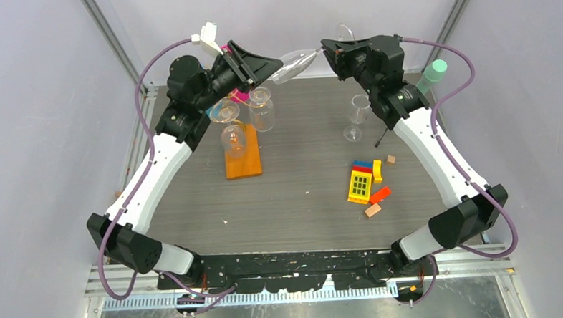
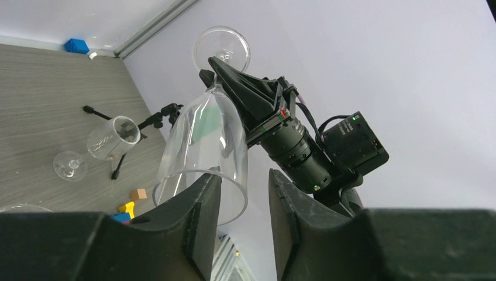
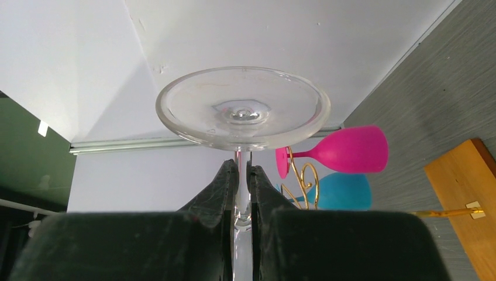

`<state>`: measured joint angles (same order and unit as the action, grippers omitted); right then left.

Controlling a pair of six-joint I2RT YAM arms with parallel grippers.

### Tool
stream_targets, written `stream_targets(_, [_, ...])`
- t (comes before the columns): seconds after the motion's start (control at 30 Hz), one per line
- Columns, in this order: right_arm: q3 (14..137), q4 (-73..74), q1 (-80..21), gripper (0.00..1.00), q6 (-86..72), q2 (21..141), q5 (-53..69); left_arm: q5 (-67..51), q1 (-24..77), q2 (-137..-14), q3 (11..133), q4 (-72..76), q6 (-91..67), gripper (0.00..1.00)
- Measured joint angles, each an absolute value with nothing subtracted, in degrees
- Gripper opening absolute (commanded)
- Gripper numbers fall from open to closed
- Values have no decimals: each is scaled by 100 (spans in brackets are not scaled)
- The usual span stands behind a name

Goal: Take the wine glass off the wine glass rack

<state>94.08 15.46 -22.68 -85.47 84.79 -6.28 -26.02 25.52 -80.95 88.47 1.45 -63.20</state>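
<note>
A clear wine glass (image 1: 296,64) is held on its side in the air above the far edge of the table, off the rack. My right gripper (image 1: 325,51) is shut on its stem just under the round foot (image 3: 243,108); the fingers (image 3: 225,187) pinch the stem. My left gripper (image 1: 278,62) is open at the bowl's rim (image 2: 205,140), with one finger (image 2: 202,205) at the rim and the bowl's wall in the gap. The gold wire rack (image 3: 304,175) on its orange-brown base (image 1: 243,162) stands under my left arm and holds pink (image 3: 351,149), blue (image 3: 342,190) and clear glasses.
Another clear wine glass (image 1: 356,116) stands on the table by my right arm, next to a black tripod with a mint-green tip (image 1: 433,73). Several coloured toy blocks (image 1: 365,180) lie at the right front. A blue block (image 2: 76,45) sits at the far edge.
</note>
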Motion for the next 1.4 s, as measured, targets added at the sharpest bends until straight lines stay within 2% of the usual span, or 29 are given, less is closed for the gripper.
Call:
stream_targets(0.1, [9297, 1387, -2244, 0, -8630, 8479, -617, -2545, 2574, -8187, 8923, 106, -6329, 29])
stream_targets(0.3, [9061, 1284, -2204, 0, -8757, 8479, -617, -2438, 2711, -8427, 9076, -134, -6390, 24])
stream_targets(0.33, [9013, 1243, -2198, 0, -8783, 8479, -617, -2421, 2735, -8471, 9111, -152, -6388, 21])
stream_targets(0.43, [8941, 1162, -2187, 0, -8871, 8479, -622, -2388, 2777, -8549, 9188, -176, -6351, 3])
stream_targets(0.5, [8927, 1114, -2174, 3, -8882, 8479, -624, -2383, 2790, -8567, 9231, -185, -6243, 0])
stream_targets(0.6, [8908, 1035, -2169, 23, -8892, 8475, -607, -2357, 2814, -8573, 9325, -220, -6023, 0])
stream_targets(0.63, [8906, 1009, -2169, 35, -8884, 8468, -598, -2355, 2818, -8578, 9376, -270, -5907, 0])
stream_targets(0.67, [8899, 998, -2169, 42, -8847, 8462, -580, -2355, 2827, -8591, 9445, -338, -5760, 0])
stream_targets(0.7, [8888, 1000, -2171, 54, -8779, 8458, -534, -2353, 2838, -8604, 9502, -384, -5631, 0])
stream_targets(0.77, [8829, 1004, -2206, 65, -8621, 8434, -399, -2244, 2869, -8672, 9723, -576, -5282, 0])
stream_targets(0.83, [8755, 1031, -2248, 70, -8425, 8396, -283, -2163, 2888, -8759, 9950, -805, -4963, 0])
stream_targets(1.1, [8503, 1354, -2270, 71, -7382, 8012, -298, -1800, 3148, -9605, 11664, -2641, -3642, 0])
stream_targets(1.4, [8493, 2182, -2270, 67, -5852, 7050, -1354, -1087, 3835, -11150, 14195, -5162, -2582, 0])
